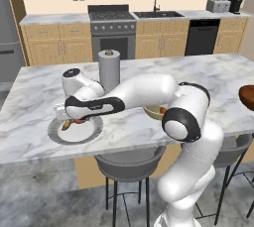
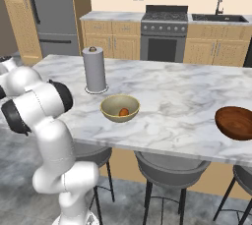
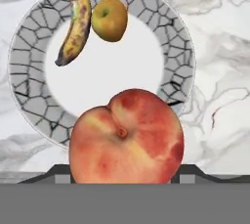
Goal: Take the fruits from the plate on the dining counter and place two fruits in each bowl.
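I have the round red-blushed peach (image 3: 126,137) between my gripper (image 3: 125,179) fingers over the crackle-rimmed grey plate (image 3: 181,59) — smooth, soft-skinned, easily bruised (I judge), so I grip across its widest middle, gently.

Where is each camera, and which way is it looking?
Left base view: behind the arm on its left, looking down over the arm to the plate on the dining counter.
Right base view: behind on the right, facing the tan bowl and brown bowl; arm at lower left.
Hand view: on the hand, facing the plate, banana and red fruit.
Both base views share the paper-towel roll.
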### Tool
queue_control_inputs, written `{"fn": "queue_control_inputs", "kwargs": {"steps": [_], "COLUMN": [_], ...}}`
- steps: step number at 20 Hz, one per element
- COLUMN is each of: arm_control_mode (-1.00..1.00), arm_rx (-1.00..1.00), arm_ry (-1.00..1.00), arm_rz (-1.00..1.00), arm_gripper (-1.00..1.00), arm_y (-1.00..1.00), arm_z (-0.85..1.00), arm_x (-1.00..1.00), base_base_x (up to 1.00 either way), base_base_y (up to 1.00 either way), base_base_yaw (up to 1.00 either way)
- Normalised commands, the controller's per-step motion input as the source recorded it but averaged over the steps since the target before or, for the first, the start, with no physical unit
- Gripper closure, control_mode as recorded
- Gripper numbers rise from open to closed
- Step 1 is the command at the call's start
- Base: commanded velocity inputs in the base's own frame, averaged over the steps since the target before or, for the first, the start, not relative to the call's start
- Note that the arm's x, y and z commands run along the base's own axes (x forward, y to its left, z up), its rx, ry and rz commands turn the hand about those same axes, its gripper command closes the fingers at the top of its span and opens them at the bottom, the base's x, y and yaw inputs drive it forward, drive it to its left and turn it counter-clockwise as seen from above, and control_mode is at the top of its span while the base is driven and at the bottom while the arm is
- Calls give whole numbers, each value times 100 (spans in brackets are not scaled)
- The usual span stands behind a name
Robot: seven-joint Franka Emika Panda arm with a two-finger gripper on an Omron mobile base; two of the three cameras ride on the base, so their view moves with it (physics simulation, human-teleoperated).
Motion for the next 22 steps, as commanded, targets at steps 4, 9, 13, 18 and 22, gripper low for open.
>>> {"fn": "queue_control_inputs", "kwargs": {"steps": [4, 9, 13, 18, 22], "arm_control_mode": [-100, -100, -100, -100, -100], "arm_rx": [1, 1, 2, 2, 1], "arm_ry": [0, 0, 1, 1, 0], "arm_rz": [-2, -1, -1, -1, 0], "arm_gripper": [100, 100, 100, 100, 100], "arm_y": [-100, -100, -100, -100, -100], "arm_z": [86, 75, 55, 24, 12], "arm_x": [-26, -25, -4, -6, -4], "base_base_x": [0, 0, 0, 0, 0], "base_base_y": [0, 0, 0, 0, 0], "base_base_yaw": [0, 0, 0, 0, 0]}}
